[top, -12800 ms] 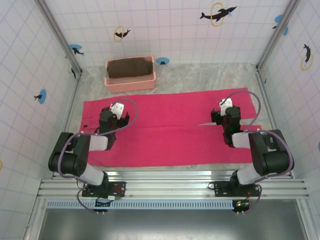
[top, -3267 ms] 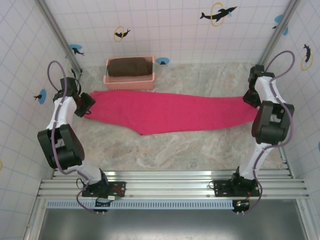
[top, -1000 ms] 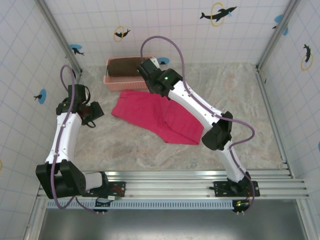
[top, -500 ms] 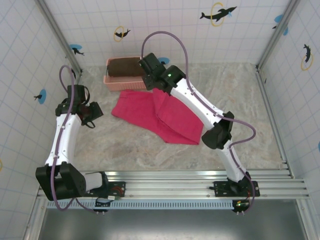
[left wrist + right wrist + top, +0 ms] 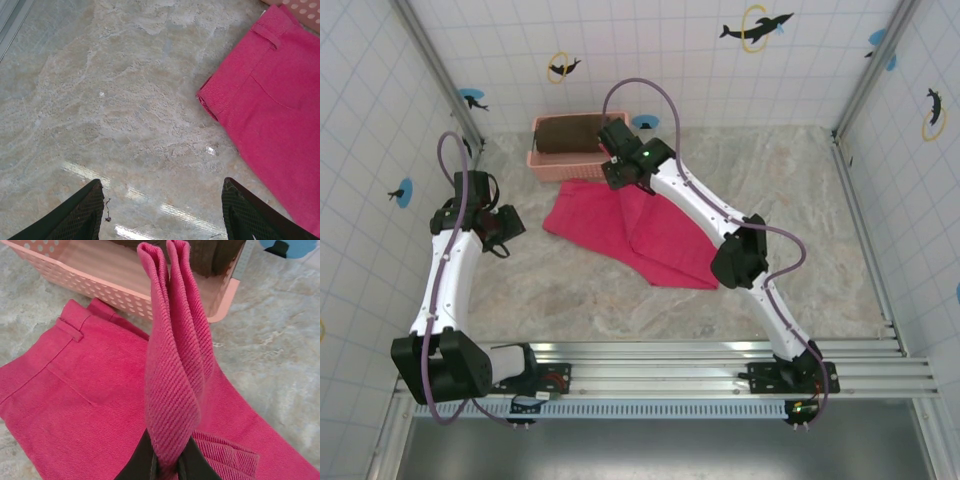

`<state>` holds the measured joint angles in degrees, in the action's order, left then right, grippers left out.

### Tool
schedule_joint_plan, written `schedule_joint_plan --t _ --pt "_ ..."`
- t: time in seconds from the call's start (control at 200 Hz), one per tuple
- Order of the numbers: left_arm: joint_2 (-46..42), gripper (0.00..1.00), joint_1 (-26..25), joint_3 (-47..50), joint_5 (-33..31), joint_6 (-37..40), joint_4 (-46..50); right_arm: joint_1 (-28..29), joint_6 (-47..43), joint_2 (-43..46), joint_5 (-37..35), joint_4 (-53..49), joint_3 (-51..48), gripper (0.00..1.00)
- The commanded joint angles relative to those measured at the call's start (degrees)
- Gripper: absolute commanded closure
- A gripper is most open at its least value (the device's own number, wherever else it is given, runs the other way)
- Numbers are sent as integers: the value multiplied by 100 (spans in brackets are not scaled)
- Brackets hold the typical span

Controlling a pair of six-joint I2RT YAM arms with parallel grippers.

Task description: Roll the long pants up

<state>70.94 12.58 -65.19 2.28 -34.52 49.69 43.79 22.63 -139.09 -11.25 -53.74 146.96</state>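
1. Jaws: your right gripper (image 5: 167,467) is clamped on a doubled fold of the pants (image 5: 620,228), and the fold stands up out of the fingers in the wrist view. Your left gripper (image 5: 162,215) hangs parted and empty over bare table (image 5: 800,200), just beside the waistband (image 5: 272,32) corner.
2. Position: the pants lie folded over themselves left of table centre, with the far edge just beside the basket (image 5: 578,165). The held fold is lifted above the heap, close to the basket rim. A brown cloth (image 5: 575,133) sits inside the basket.
3. Stage (judgement): you appear to be shortening the pants by carrying the leg ends toward the waist. No roll is visible yet, so most of the task remains.
4. Placement: lower the fold onto the waistband side, not past it. The basket is near enough that an overshoot would drape cloth over its rim.
5. Alignment: set the held edge square to the waistband. Skewed layers will probably roll into a cone, not a cylinder.
6. Left arm: bring it down to pin the waistband corner before the right lets go, so the lower layer cannot drag.
7. Handling (judgement): the twill looks soft and the table looks smooth, so expect sliding. Release only once the fold rests flat.
8. Check: confirm both layers leave the fingers, since a snagged layer would lift the stack.
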Motion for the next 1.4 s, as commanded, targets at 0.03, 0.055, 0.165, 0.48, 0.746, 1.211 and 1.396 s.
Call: schedule_joint_plan --t 0.03,0.055,0.165,0.48,0.746,1.211,1.396 --pt "-71 37 -40 7 -167 -46 169 -14 125 -180 319 434 248 100" --pt "-62 37 -43 4 -167 -46 164 -16 136 -210 347 448 263 100" --pt "-103 37 -37 15 -167 -50 191 -50 187 -368 459 482 325 100" --pt "-604 37 -176 185 -221 -165 460 -122 613 -881 1171 1124 552 93" --pt "-737 37 -245 123 -386 -145 665 28 2020 -1542 2246 2663 959 33" --pt "-360 36 -516 216 -272 -417 147 -625 848 917 1211 1207 -1768 22" --pt "142 35 -1161 123 -284 -834 -122 -1596 787 2477 886 1493 -4429 12"
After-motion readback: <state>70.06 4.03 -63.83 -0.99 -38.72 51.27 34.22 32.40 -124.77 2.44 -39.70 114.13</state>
